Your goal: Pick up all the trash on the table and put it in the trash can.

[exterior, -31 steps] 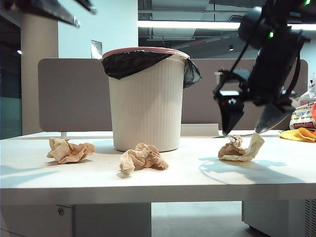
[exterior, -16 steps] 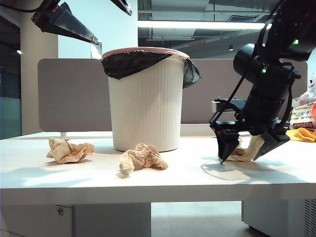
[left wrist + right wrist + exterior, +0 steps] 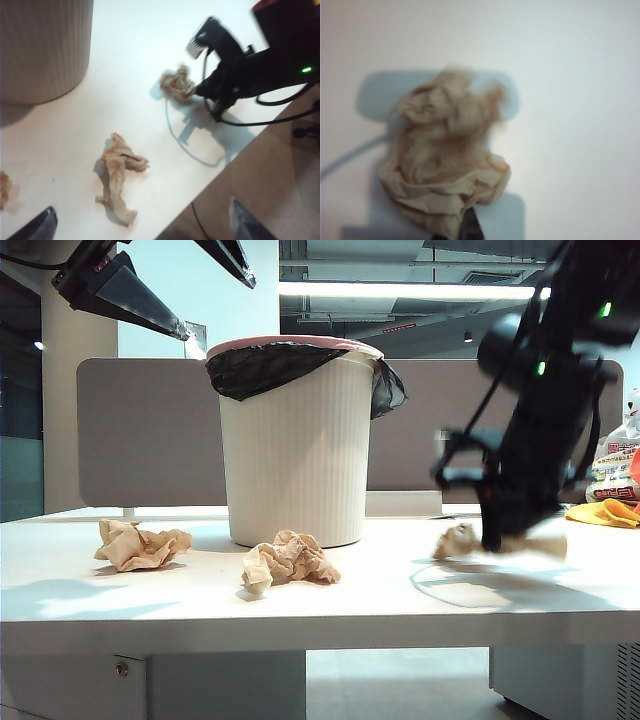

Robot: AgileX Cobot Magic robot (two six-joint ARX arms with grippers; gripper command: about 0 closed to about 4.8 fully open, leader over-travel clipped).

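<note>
Down on the table (image 3: 200, 590) my right gripper (image 3: 469, 227) is pinched onto a paper wad (image 3: 445, 170). Up beside the trash can (image 3: 295, 440), my left gripper (image 3: 165, 285) hangs wide open, empty.

Tan trash (image 3: 290, 560); white ribbed trash can (image 3: 295, 455)

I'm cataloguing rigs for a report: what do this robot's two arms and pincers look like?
The right arm is black and bulky, with small green indicator lights and thin black cables looping alongside. The right pincer is black too, though blurred. The left pincer has dark, tapered, wedge-shaped fingers with a small red marking near their base.
</note>
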